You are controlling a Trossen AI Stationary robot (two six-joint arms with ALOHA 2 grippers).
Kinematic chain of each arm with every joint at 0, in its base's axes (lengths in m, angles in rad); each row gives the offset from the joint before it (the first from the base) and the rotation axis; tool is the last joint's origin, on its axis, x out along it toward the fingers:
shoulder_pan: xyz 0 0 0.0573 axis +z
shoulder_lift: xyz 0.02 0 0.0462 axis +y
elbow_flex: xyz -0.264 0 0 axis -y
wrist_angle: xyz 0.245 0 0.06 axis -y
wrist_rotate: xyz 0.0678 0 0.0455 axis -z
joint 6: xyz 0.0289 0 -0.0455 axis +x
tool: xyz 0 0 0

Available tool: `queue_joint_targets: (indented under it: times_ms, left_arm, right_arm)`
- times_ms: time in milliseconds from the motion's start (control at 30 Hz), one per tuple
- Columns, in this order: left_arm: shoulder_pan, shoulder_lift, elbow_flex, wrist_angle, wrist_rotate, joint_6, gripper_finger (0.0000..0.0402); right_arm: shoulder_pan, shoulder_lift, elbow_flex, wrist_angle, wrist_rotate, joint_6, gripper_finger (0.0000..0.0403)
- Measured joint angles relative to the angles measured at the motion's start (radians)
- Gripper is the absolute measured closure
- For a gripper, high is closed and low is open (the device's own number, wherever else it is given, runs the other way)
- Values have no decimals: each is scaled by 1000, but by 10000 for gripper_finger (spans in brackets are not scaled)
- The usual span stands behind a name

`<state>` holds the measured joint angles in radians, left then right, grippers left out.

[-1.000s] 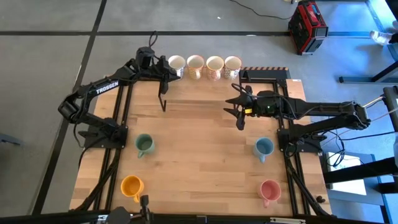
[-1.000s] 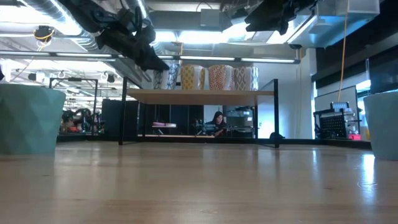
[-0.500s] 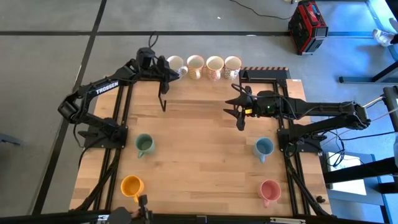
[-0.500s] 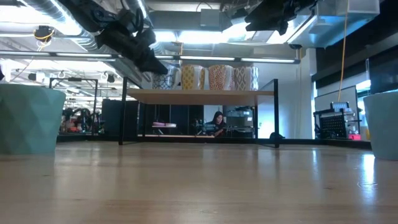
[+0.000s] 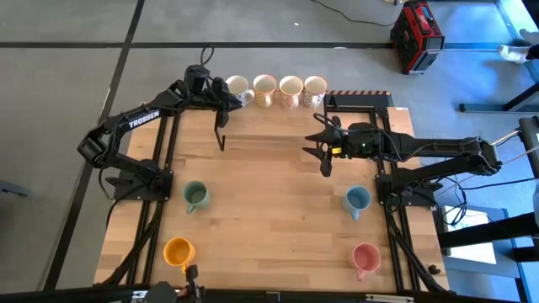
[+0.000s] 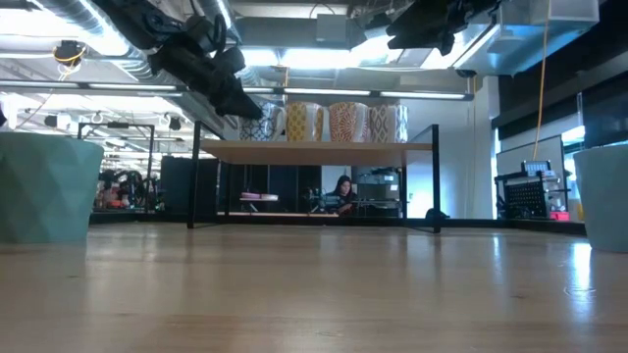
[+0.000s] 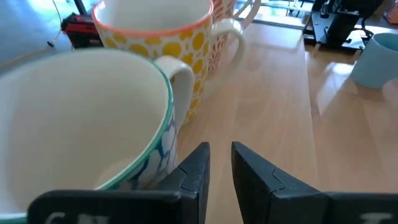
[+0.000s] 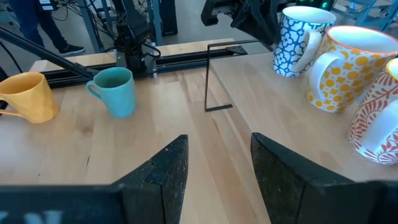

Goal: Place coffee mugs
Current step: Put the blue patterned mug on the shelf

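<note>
Mugs, back row: four patterned white mugs lined up on the far shelf edge — blue-pattern mug [image 5: 239,86] at the left end, then yellow-dot mug [image 5: 264,88], then an orange-pattern one, then a grey-pattern one. All upright, side by side.
Mugs, front: green mug [image 5: 196,197] & orange mug [image 5: 178,252] on left side of tabletop [image 5: 269,210]; light blue mug [image 5: 357,201] & pink mug [image 5: 365,257] on right side. All four upright, well apart from the row.
Left claw: left claw [image 5: 223,94] right beside the blue-pattern mug, up at shelf level. Wrist view shows fingers [image 7: 198,167] parted just a crack, nothing between them; mug rim sits just beside the claw, not gripped.
Right claw: right claw [image 5: 324,150] hanging over mid tabletop, near the row's right end. Fingers [image 8: 165,163] spread fairly wide, empty.
Step, my read: left mug looks set down & let go — release end of a placement. Four coloured mugs not placed yet, so approx half done, if the row is the goal.
Next, my read: left claw needs to open a bit more & back off straight, clear of handle, w/o nudging the blue-pattern mug into its neighbour. After that, green mug is nearest pick for left arm; light blue for right arm.
Risk: mugs in row sit tight; a sideways drag could bump the yellow-dot one.
Background: person visible far off in low view, beyond tabletop, not involved.
</note>
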<state>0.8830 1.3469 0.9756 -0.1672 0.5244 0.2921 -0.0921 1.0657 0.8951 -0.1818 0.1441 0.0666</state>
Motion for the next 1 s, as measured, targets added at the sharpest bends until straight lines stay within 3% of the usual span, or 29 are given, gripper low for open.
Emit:
queue_joint_targets:
  times_ms: [433, 633, 733, 833, 900, 1000]
  left_arm:
    - [-41, -140, 1, -5, -28, -2, 340]
    - [-92, -142, 26, -14, -188, -73, 328]
    - [-121, -131, 94, -32, -244, -80, 300]
    - [-144, -96, 183, -98, -380, -121, 263]
    - [-148, -54, 257, -203, -457, -176, 241]
    - [-149, 40, 407, -434, -447, -194, 222]
  right_arm:
    - [0, 0, 0, -1, 0, -14, 237]
    - [0, 0, 0, -1, -1, -17, 237]
    - [0, 0, 0, -2, -5, -19, 237]
    - [0, 0, 0, -4, -5, -22, 237]
    - [0, 0, 0, -9, -5, -22, 237]
    - [0, 0, 0, -18, -5, -23, 237]
